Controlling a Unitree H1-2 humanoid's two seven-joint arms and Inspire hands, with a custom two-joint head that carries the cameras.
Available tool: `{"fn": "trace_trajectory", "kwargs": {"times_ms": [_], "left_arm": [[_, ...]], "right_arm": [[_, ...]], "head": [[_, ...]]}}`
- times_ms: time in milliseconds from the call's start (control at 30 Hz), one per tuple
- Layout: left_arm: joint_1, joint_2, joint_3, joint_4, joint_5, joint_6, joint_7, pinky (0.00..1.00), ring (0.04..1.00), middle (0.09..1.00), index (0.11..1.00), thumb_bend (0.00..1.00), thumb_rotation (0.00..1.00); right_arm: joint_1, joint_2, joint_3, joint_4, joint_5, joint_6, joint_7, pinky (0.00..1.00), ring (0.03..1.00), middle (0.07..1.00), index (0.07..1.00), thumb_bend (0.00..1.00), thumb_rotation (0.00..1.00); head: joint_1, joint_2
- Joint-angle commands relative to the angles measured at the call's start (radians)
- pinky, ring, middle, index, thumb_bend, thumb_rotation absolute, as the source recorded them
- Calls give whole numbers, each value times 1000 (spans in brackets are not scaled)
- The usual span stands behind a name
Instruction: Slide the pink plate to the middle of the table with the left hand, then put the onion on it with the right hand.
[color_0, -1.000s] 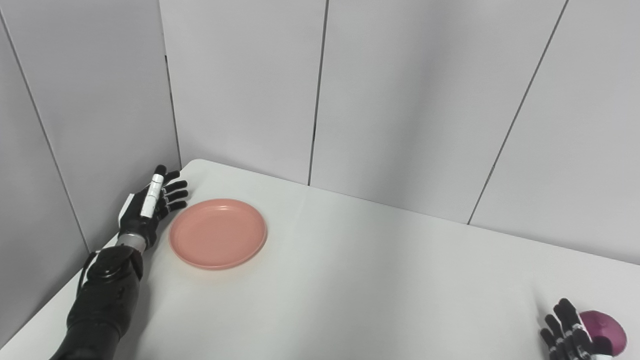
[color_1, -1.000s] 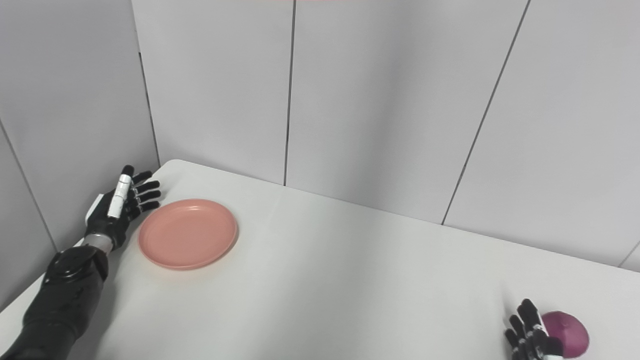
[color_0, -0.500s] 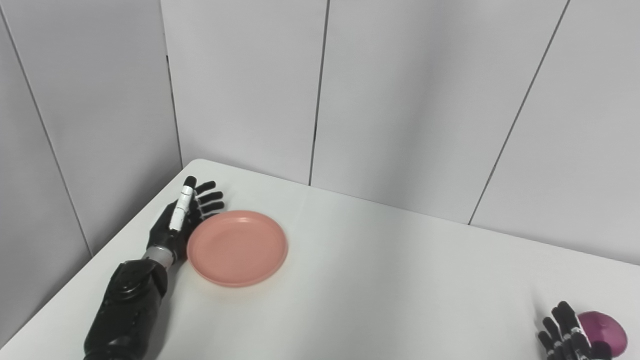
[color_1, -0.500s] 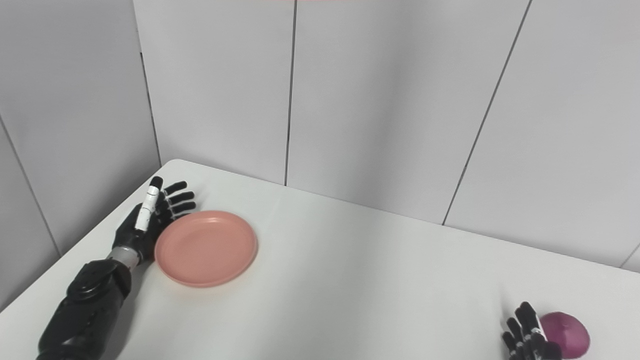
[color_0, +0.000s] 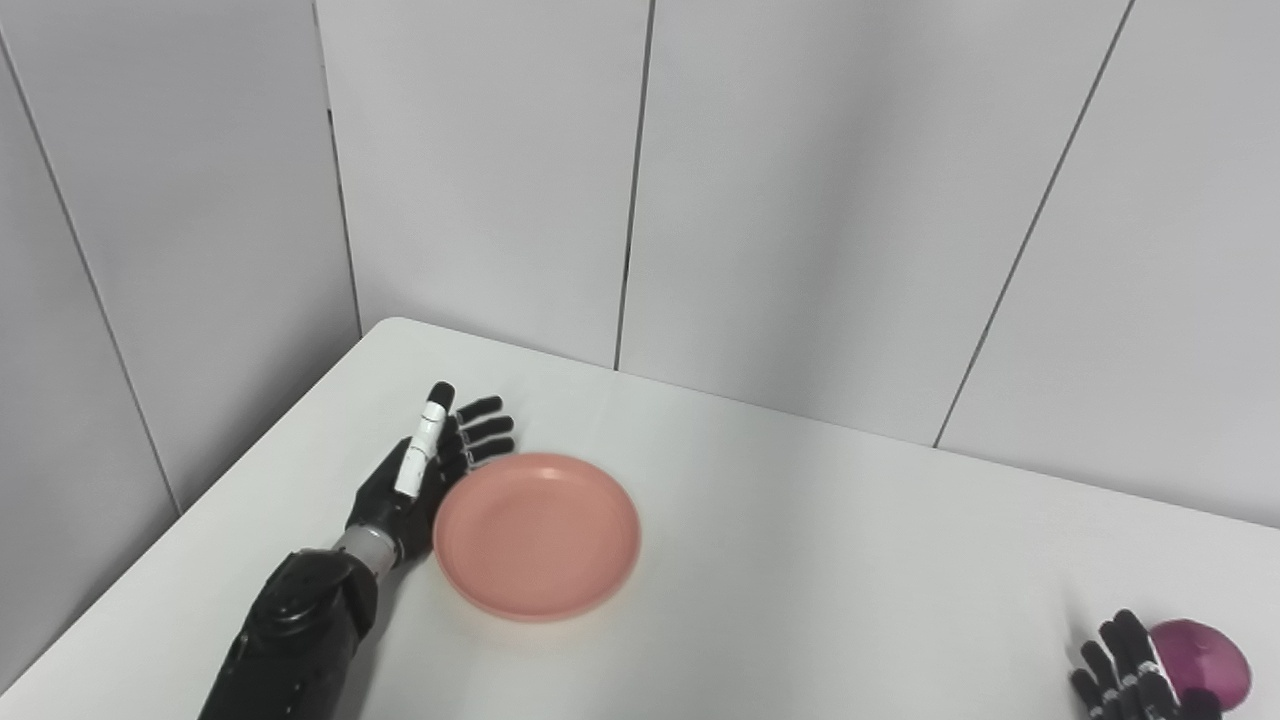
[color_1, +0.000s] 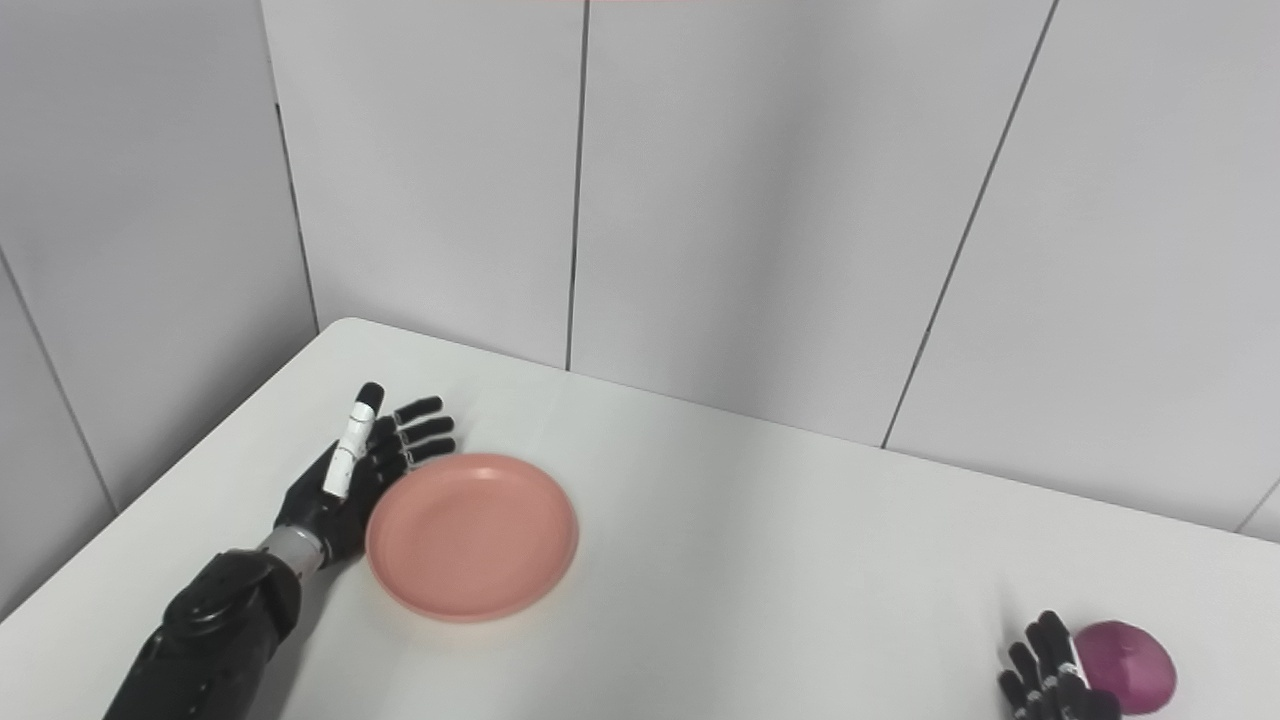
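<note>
Table (color_0: 800, 560) first: your pink plate (color_0: 537, 535) has slid rightward since a second ago, nearing the middle (not there yet). Your left hand (color_0: 425, 470), fingers spread flat, pushes its rim. Your right hand (color_1: 1055, 680), fingers apart, waits touching the onion (color_1: 1125, 665).

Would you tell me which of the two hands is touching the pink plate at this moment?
The left hand: its open palm rests against the pink plate's left rim. The right hand sits far off at the bottom right, beside the purple onion.
</note>
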Motion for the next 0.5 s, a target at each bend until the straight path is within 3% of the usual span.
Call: {"fn": "trace_trajectory", "kwargs": {"times_ms": [0, 233, 467], "left_arm": [[7, -17, -17, -59, -6, 35, 0, 773, 791, 788, 756, 808, 895], [64, -72, -69, -123, 5, 59, 2, 781, 800, 797, 784, 783, 927], [124, -183, -131, -153, 60, 48, 59, 802, 794, 784, 781, 804, 928]], "right_arm": [[75, 46, 21, 45, 20, 29, -2, 1000, 1000, 1000, 999, 859, 985], [78, 55, 30, 19, 14, 39, -9, 1000, 1000, 1000, 1000, 839, 1000], [80, 67, 40, -2, 8, 50, -27, 1000, 1000, 1000, 1000, 824, 1000]], "head": [[-1, 2], [-12, 10], [-29, 20]]}}
